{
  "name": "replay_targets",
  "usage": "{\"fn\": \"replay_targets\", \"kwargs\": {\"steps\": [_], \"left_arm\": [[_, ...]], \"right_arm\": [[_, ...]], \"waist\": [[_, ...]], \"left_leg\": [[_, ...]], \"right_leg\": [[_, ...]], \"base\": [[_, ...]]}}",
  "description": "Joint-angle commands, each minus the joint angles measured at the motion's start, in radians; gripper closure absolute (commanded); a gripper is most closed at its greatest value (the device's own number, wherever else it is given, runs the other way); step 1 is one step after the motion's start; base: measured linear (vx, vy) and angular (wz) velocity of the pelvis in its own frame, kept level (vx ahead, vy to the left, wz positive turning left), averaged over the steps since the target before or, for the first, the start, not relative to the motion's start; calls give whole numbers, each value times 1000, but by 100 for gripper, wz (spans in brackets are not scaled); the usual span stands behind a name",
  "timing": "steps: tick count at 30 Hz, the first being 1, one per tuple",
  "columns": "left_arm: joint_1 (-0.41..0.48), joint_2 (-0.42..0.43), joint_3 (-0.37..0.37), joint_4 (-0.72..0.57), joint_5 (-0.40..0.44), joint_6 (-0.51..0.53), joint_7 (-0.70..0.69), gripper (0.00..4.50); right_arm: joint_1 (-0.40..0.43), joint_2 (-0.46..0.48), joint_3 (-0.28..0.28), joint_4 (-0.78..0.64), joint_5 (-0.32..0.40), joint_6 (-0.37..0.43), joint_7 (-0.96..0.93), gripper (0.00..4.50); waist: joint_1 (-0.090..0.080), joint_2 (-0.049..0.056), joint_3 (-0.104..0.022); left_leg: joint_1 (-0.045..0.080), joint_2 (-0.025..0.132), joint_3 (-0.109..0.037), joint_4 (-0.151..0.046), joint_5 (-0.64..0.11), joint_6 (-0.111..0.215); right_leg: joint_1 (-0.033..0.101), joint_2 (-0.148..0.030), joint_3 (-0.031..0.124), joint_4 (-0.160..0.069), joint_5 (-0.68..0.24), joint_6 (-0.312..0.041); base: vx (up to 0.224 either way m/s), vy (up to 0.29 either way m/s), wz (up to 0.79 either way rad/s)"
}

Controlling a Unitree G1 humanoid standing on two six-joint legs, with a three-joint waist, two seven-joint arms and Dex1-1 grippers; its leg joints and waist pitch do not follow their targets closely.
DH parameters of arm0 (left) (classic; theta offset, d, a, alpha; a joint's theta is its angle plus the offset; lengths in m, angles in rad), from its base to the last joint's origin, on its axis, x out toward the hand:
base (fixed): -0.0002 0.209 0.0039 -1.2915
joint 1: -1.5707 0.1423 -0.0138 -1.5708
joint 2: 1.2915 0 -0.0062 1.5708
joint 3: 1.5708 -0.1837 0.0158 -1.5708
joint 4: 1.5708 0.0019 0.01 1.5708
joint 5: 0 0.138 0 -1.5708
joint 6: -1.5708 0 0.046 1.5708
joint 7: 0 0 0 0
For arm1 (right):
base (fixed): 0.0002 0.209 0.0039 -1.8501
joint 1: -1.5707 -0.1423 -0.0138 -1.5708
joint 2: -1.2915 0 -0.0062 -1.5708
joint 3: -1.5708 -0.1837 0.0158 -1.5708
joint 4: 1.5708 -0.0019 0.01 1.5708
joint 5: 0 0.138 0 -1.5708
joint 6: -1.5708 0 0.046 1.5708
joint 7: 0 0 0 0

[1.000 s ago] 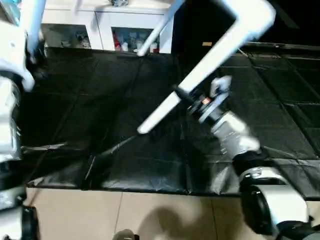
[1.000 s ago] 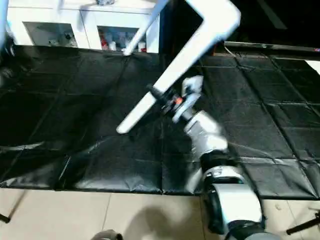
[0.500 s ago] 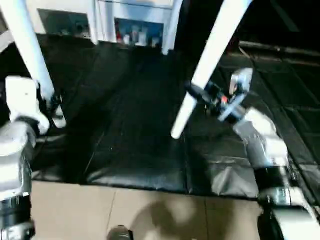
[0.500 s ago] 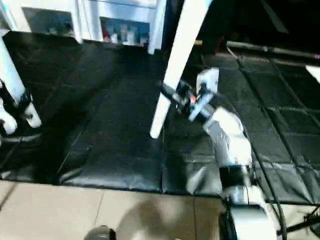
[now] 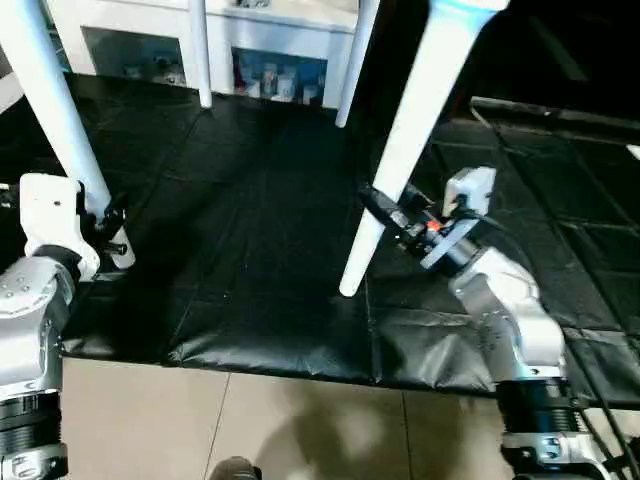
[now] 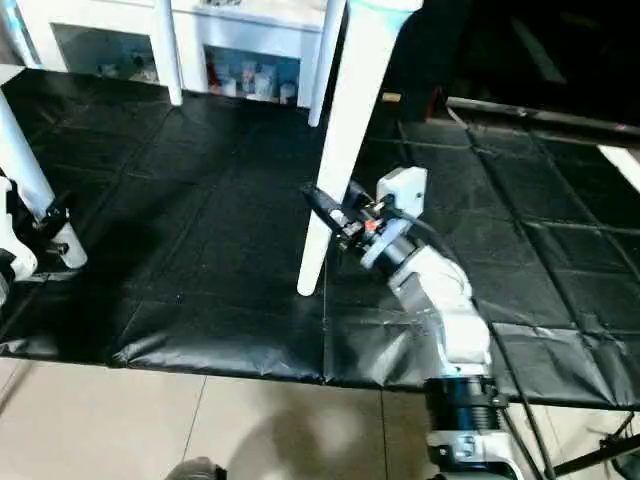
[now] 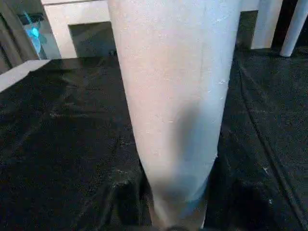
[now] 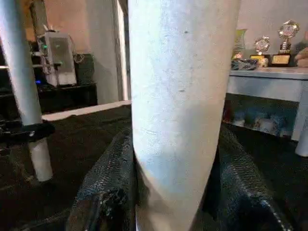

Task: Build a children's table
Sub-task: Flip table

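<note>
Tabletop out of frame above; legs (image 5: 420, 130) cut by top edge. Cabinet (image 5: 265, 70) contents too small to identify.

A black mat (image 5: 250, 250) of creased, joined panels is spread over a work table above a floor of pale beige tiles (image 5: 300, 430). Behind it, a white glass-door cabinet (image 5: 265, 60) is set, with small bottles kept on its shelf. In the right wrist view, trophies (image 8: 276, 45) are seen on a pale counter (image 8: 264, 79).
</note>
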Motion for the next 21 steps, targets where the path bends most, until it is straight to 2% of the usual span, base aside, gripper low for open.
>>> {"fn": "replay_targets", "kwargs": {"steps": [1,2,4,5,6,7,8,9,11,12,14,15,16,17,18,20,21], "left_arm": [[-6,-15,-123,-16,18,-35,-61,298],[-3,-16,-118,-13,18,-39,-56,242],[16,-19,-88,-21,8,-48,-33,228],[39,-15,-71,-46,-17,-46,-53,222],[53,-9,-63,-55,-26,-49,-63,205],[61,-5,-59,-60,-29,-51,-68,205],[62,-5,-59,-60,-29,-52,-69,182],[70,-2,-53,-63,-31,-57,-71,179],[89,9,-39,-71,-37,-72,-80,166],[104,15,-22,-75,-50,-84,-90,153],[114,20,-8,-80,-59,-94,-95,136],[120,22,0,-85,-65,-100,-99,133],[124,24,5,-88,-69,-103,-101,127],[153,25,33,-123,-110,-118,-122,116],[153,25,33,-123,-110,-118,-122,104],[183,24,52,-158,-134,-131,-134,93],[208,20,60,-178,-143,-136,-139,87]], "right_arm": [[-27,23,72,79,-55,-19,-30,291],[-30,23,73,93,-65,-32,-36,235],[-31,26,67,129,-63,-50,-13,221],[-23,28,60,139,-55,-50,-3,212],[-15,33,53,140,-50,-52,-8,199],[-10,37,48,140,-47,-54,-12,199],[-9,37,48,140,-47,-54,-13,179],[-3,39,46,139,-47,-58,-18,174],[16,44,40,137,-47,-75,-29,160],[38,48,37,130,-44,-89,-35,149],[59,52,38,120,-41,-99,-37,132],[72,54,39,112,-40,-102,-40,126],[80,56,40,106,-39,-104,-41,117],[137,64,42,65,-34,-117,-46,106],[137,64,42,65,-34,-117,-46,96],[193,71,39,18,-22,-121,-48,82],[224,71,43,-5,-27,-131,-51,72]], "waist": [[-11,40,-58],[-11,40,-60],[-13,38,-55],[-15,35,-54],[-17,34,-57],[-18,35,-58],[-15,38,-61],[-16,31,-60],[-14,32,-63],[-11,30,-64],[-8,33,-67],[-8,31,-68],[-8,33,-69],[-7,38,-72],[-7,35,-74],[-7,39,-75],[-7,49,-75]], "left_leg": [[43,46,-30,-97,-495,-106],[44,47,-33,-97,-501,-107],[47,49,-36,-100,-529,-108],[49,49,-38,-101,-558,-108],[44,50,-41,-104,-553,-106],[38,52,-43,-107,-537,-105],[43,52,-39,-106,-523,-104],[45,51,-34,-105,-518,-102],[39,50,-31,-105,-475,-94],[41,49,-27,-102,-452,-87],[37,49,-25,-103,-407,-79],[37,49,-24,-103,-395,-76],[35,49,-24,-102,-375,-73],[33,48,-25,-101,-351,-73],[30,50,-23,-101,-320,-66],[31,49,-22,-99,-301,-58],[30,49,-24,-100,-301,-59]], "right_leg": [[4,-95,56,-100,-373,-133],[5,-98,57,-103,-395,-130],[1,-96,57,-108,-417,-125],[1,-96,55,-111,-448,-120],[7,-100,55,-108,-440,-125],[13,-98,54,-104,-417,-127],[6,-93,55,-103,-375,-131],[3,-90,56,-103,-356,-135],[8,-91,59,-95,-295,-147],[8,-91,60,-95,-267,-152],[14,-90,60,-89,-212,-158],[15,-89,59,-88,-197,-158],[18,-88,59,-84,-167,-162],[23,-87,57,-80,-127,-167],[26,-86,56,-74,-70,-173],[28,-83,54,-71,-24,-181],[30,-82,53,-69,-15,-184]], "base": [[0,0,0],[0,0,0],[0,0,0],[0,0,0],[0,0,0],[0,0,0],[0,0,0],[0,0,0],[0,0,0],[0,0,0],[0,0,0],[0,0,0],[0,0,0],[0,0,0],[0,0,0],[0,0,0],[0,0,0]]}}
